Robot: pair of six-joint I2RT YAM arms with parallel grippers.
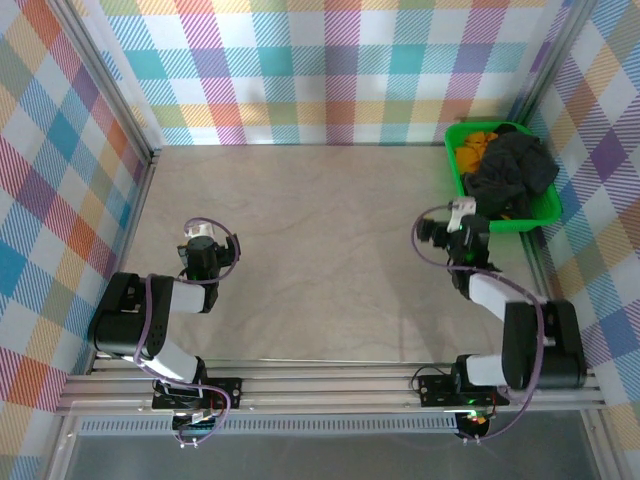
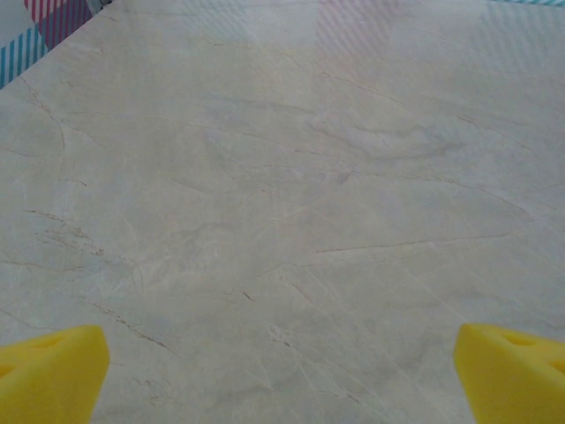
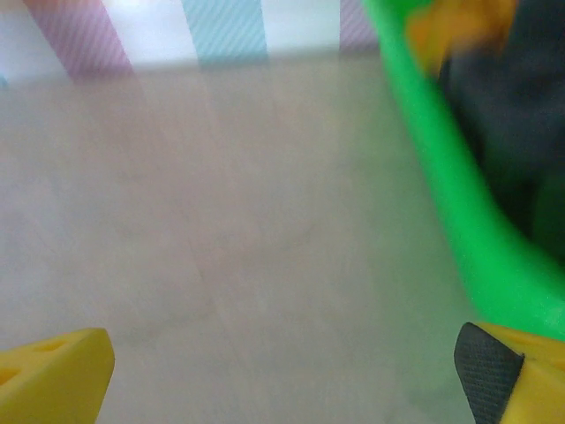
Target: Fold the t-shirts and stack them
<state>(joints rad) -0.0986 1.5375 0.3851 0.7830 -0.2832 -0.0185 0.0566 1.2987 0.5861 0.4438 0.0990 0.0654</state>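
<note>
T-shirts (image 1: 510,170), soft charcoal-black and mustard-yellow fabric, fill the bright green plastic basket (image 1: 453,160) ahead-right of the open, empty right gripper (image 3: 282,380). Expect limp, light cloth; pinch a raised fold.

Ahead of my left gripper (image 2: 281,362) I see open desk (image 2: 282,177). My right gripper (image 3: 284,358) has desk straight ahead, but the green basket (image 3: 441,177) wall stands just to its right, t-shirts (image 3: 521,106) heaped inside.
</note>
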